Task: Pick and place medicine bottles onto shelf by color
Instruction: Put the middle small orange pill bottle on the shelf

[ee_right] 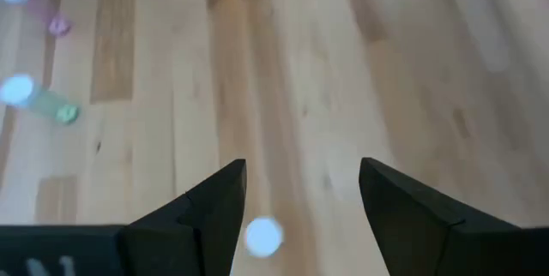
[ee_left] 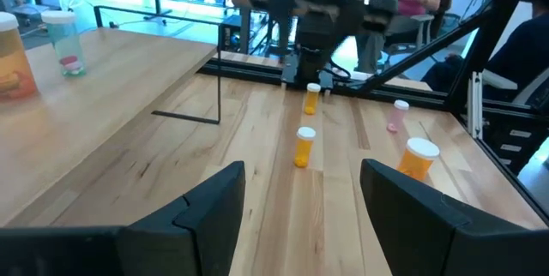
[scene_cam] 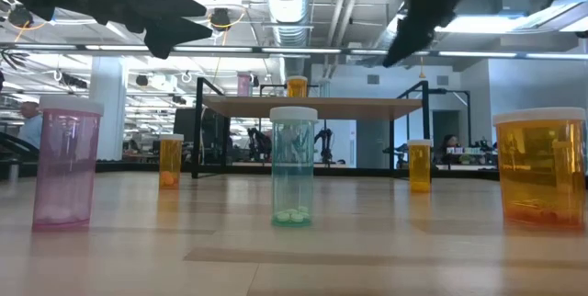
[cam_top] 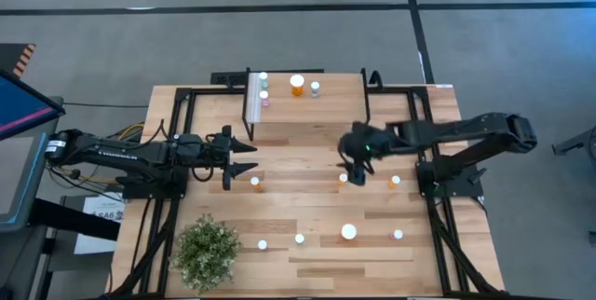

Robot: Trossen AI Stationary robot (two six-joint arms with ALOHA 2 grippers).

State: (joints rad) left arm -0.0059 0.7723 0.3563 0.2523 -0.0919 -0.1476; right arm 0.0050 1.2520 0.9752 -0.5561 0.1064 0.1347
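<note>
Tabletop point(cam_top: 307, 146): light wood planks, with a bushy green plant point(cam_top: 207, 252) at the near left corner.
Shelf point(cam_top: 307, 109): at the far edge, carrying a large orange bottle point(cam_top: 297, 84) and, it seems, three small ones.
Loose bottles: seven stand spread over the table's middle and near side.
Left gripper point(cam_top: 250, 158): fingers apart, holding nothing, just beside a small orange bottle point(cam_top: 255, 183).
Right gripper point(cam_top: 348, 171): fingers spread, empty, directly above a white-capped bottle point(ee_right: 263, 236).

Bushy green plant point(cam_top: 206, 252) at table point(cam_top: 307, 156) corner nr left arm's side.
</note>
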